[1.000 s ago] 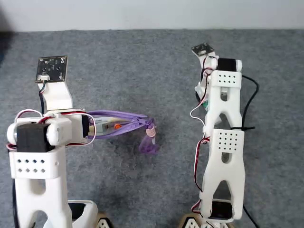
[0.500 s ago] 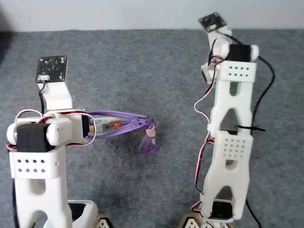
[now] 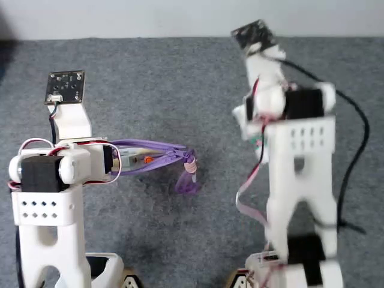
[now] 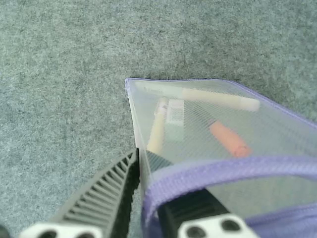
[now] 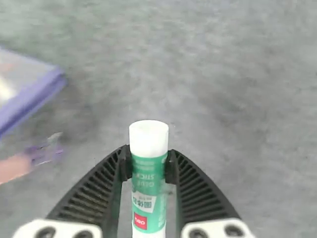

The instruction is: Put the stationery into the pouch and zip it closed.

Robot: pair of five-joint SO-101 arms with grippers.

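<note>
Pouch stays pinched at its rim by my left tool. My right tool, gripping the glue stick, has risen and turned toward it, so I judge insertion comes next.

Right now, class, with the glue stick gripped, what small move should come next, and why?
Likely carry the glue stick across toward the pouch opening. The right fingers are shut on it over bare carpet, apart from the pouch, whose end the left fingers pinch; other stationery already lies inside.
</note>
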